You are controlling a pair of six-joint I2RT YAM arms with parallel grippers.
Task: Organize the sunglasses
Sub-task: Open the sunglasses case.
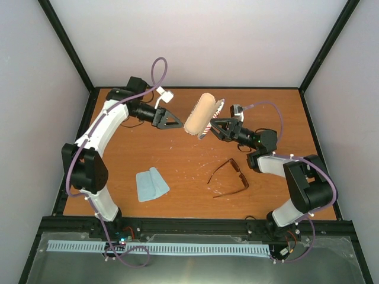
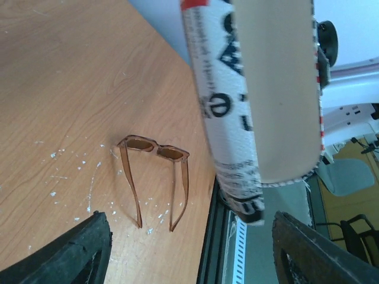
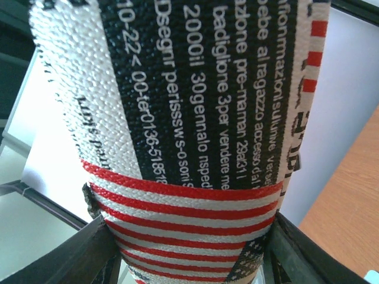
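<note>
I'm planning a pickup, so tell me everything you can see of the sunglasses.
The sunglasses are one pair with a thin, translucent reddish-brown frame, plastic by the look, and brown-tinted lenses. Both long, slim temple arms are unfolded. The pair sits open on the wooden table, on its right half, toward the near edge. Only the table touches it.

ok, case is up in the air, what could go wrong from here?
1. Only the right claw grips the case, near one end, off the table; a push from the open left claw could twist it loose.
2. The sunglasses lie with temples unfolded; they may not fit in like that.
</note>
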